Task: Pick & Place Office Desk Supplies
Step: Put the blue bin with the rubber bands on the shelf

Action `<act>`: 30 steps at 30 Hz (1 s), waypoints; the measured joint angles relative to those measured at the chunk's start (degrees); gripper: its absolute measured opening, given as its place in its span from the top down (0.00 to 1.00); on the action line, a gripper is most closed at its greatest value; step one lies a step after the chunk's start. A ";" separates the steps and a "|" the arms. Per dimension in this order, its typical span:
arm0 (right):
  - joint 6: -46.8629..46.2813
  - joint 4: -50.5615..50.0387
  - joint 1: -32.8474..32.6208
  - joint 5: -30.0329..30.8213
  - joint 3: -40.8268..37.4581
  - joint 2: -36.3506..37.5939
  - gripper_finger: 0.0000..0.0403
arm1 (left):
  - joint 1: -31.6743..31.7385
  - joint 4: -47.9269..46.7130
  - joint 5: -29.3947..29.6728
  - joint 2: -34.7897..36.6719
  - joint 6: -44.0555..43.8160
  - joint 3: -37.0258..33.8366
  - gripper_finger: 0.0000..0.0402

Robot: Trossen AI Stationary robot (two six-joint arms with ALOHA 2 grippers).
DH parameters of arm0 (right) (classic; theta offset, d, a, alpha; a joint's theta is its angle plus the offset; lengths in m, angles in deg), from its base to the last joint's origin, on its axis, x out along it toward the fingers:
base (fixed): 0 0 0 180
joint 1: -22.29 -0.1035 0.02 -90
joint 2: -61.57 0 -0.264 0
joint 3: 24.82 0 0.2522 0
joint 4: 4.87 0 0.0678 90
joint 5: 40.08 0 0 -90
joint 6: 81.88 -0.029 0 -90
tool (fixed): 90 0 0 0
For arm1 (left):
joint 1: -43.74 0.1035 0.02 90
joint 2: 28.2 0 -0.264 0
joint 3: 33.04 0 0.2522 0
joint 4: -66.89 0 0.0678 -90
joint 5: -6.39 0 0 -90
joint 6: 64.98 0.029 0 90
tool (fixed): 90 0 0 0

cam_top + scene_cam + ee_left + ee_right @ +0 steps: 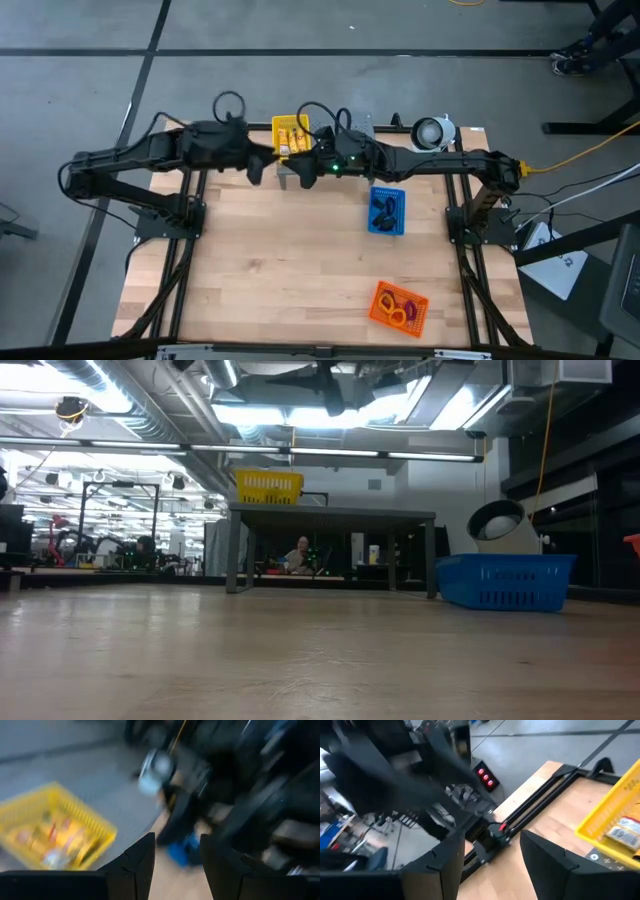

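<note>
High view: both arms are stretched along the far edge of the worktop [300, 260]. The left pincer [256, 168] sits just left of the yellow tray [283, 127]; the right pincer [306, 172] sits just below that tray, near the grey stand [360, 124]. Fingers are too small here to judge. Yellow-and-white packets [293, 142] lie in the yellow tray on the stand. Black clips [385, 210] are in the blue tray [400, 208], right of centre. Coloured loops [398, 308] lie in the orange tray [384, 299] near the front right.

Low view: part of a dark pincer visible at the top. The yellow tray [268, 487] stands atop the grey stand [330, 515]; the blue tray [505, 580] rests on the worktop at right. A person [298, 555] sits far behind.

Left wrist view: blurred. The left pincer [177, 865] has its fingers [142, 862] parted, nothing between them. The yellow tray [55, 832] with packets [65, 842] lies beyond.

Right wrist view: the right pincer [492, 865] is partly open and empty, above the worktop edge. A corner of the yellow tray [607, 820] shows one packet [625, 832].
</note>
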 joint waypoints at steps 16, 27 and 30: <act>-0.69 -5.76 3.04 -2.48 0.00 0.00 0.52 | -1.90 5.58 12.21 19.23 13.30 0.02 0.61; -10.16 -35.26 2.50 4.07 -0.04 -0.15 0.52 | -2.05 -9.25 12.98 30.16 11.52 0.02 0.62; -14.94 -40.71 1.85 4.41 -0.04 -0.17 0.52 | -1.86 -11.29 10.38 33.02 9.66 -1.04 0.62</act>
